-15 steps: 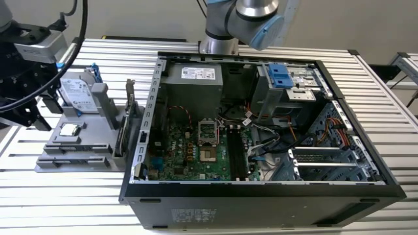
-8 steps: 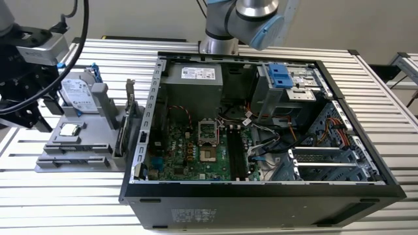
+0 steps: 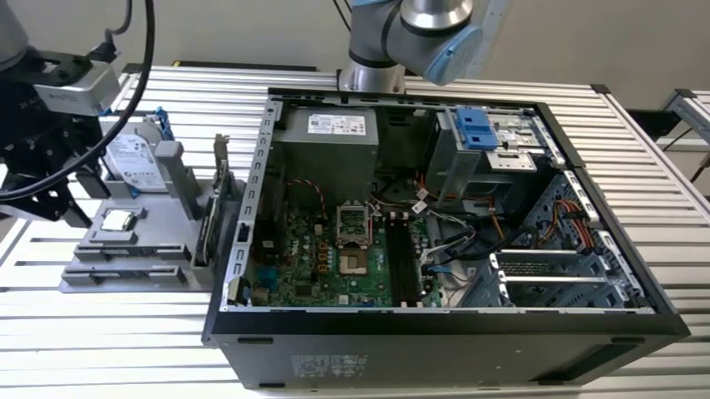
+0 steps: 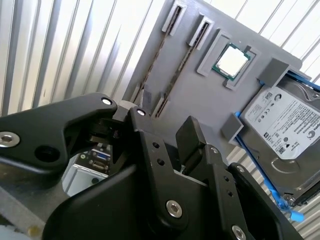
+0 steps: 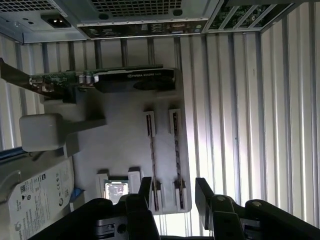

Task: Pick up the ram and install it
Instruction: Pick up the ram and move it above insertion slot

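Two ram sticks stand on edge in parallel slots of a grey holder; in the first wrist view the one nearer the CPU and the other appear as thin dark strips. The second wrist view shows them as dark lines in the holder. My gripper is open above the sticks' near ends, its black fingers apart with nothing gripped. In the exterior view the gripper hangs over the holder at the left, beside the open computer case.
The holder also carries a CPU, a hard drive and a graphics card standing on edge. Inside the case, the motherboard's long memory slots lie beside the CPU socket. Everything rests on a slatted metal table.
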`<state>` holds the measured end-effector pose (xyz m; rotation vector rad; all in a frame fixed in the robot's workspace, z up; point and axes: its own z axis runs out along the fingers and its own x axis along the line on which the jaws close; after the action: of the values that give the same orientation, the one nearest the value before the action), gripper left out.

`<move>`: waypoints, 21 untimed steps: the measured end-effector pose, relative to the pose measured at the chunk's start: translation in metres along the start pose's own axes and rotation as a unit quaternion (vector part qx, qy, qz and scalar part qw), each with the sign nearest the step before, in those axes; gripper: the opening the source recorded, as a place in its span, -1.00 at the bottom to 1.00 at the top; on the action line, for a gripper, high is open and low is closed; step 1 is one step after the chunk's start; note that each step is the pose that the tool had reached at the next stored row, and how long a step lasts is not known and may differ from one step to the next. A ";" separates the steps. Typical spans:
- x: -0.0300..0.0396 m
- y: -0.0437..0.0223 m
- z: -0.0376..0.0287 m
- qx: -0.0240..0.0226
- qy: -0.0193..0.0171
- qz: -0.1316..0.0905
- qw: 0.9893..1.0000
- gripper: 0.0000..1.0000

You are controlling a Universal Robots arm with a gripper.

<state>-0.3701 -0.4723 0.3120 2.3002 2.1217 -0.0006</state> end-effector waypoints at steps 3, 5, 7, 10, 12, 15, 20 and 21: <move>-0.0002 0.0000 0.0022 0.000 0.000 -0.003 1.000 1.00; -0.0004 0.0000 0.0039 0.000 0.000 -0.005 1.000 1.00; -0.0005 0.0000 0.0058 0.000 0.000 -0.007 1.000 1.00; -0.0008 0.0000 0.0085 0.000 0.000 -0.010 1.000 1.00; -0.0009 0.0000 0.0103 0.000 0.000 -0.012 1.000 1.00; -0.0010 0.0000 0.0130 0.000 0.000 -0.015 1.000 1.00; -0.0011 0.0000 0.0171 0.000 0.000 -0.019 1.000 1.00; -0.0011 0.0000 0.0179 0.000 0.000 -0.020 1.000 1.00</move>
<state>-0.3701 -0.4736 0.2941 2.2583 2.1661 -0.0006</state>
